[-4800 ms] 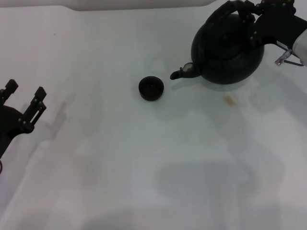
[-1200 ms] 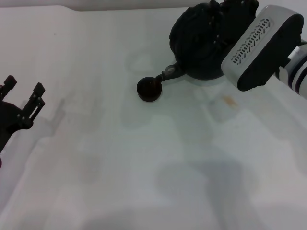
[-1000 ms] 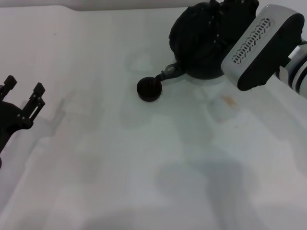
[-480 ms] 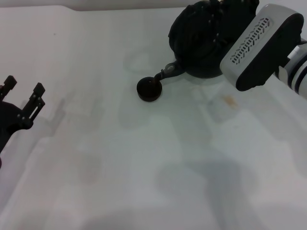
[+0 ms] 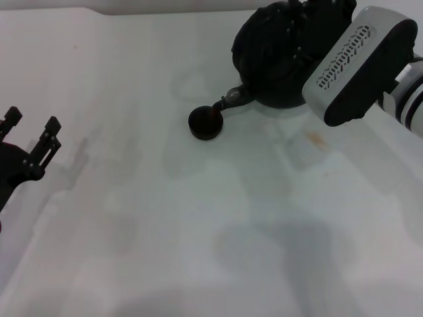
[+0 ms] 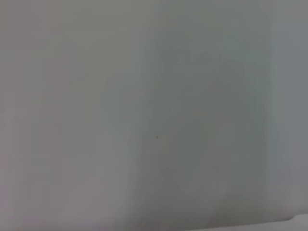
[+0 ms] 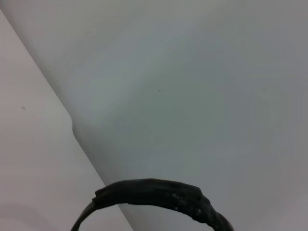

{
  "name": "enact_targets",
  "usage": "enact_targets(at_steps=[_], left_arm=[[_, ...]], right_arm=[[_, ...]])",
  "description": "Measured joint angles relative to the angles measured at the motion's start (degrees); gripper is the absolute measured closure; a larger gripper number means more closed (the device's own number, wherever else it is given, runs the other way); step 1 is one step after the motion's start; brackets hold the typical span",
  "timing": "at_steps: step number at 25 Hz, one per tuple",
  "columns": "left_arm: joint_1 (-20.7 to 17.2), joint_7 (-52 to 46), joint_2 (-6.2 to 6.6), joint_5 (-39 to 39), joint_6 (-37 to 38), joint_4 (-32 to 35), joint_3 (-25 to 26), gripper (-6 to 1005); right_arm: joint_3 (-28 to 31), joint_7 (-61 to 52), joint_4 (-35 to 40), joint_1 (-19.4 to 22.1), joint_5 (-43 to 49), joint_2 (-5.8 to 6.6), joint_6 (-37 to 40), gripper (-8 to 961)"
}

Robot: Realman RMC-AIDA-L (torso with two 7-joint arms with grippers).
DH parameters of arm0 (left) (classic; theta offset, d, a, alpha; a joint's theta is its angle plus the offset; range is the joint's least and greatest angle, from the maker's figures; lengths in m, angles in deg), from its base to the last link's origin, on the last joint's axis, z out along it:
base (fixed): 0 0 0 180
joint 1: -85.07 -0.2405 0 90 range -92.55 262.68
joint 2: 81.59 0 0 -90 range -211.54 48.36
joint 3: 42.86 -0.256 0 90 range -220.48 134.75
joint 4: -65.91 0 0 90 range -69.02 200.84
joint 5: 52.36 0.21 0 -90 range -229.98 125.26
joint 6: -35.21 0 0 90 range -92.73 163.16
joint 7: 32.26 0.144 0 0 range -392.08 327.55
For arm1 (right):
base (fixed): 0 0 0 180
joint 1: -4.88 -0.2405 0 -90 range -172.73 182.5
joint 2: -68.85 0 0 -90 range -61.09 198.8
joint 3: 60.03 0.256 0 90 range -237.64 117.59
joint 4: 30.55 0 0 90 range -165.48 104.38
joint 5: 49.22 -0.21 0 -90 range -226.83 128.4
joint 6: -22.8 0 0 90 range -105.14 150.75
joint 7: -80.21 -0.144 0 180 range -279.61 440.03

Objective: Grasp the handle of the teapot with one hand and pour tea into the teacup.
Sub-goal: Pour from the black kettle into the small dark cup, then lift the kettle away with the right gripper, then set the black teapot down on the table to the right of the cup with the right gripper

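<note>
White table (image 5: 198,224), bare and unlabelled, no writing I can read; one small orange-brown stain (image 5: 316,139) near my right arm. Teapot (image 5: 277,59) tipped at far right, spout over the teacup (image 5: 205,123), my right gripper (image 5: 317,16) apparently clamped on the handle (image 7: 159,195), which only the right wrist view shows clearly. Left gripper (image 5: 30,142) parked at the left edge, prongs spread.

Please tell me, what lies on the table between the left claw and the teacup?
Nothing. In the head view, only bare white table with faint shadows lies between the left claw and the teacup.
</note>
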Motion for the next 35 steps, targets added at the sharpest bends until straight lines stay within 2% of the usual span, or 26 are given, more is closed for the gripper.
enact_targets(at_steps=[7, 19, 29, 35], left_arm=[[0.0, 0.0, 0.0, 0.0, 0.0, 0.0, 0.0, 293], [0.6, 0.1, 0.0, 0.0, 0.0, -0.6, 0.0, 294], [0.9, 0.0, 0.08, 0.0, 0.0, -0.6, 0.0, 293], [0.9, 0.0, 0.19, 0.1, 0.0, -0.6, 0.0, 294]], right_arm=[[1.1, -1.5, 0.3, 0.1, -0.6, 0.1, -1.6, 846], [19.9, -14.2, 3.3, 2.2, -2.0, 0.24, -30.3, 847], [30.3, -13.2, 12.4, 1.5, -3.3, 0.4, -45.9, 847], [32.1, -7.9, 17.1, 1.5, -3.4, 0.49, -49.3, 846]])
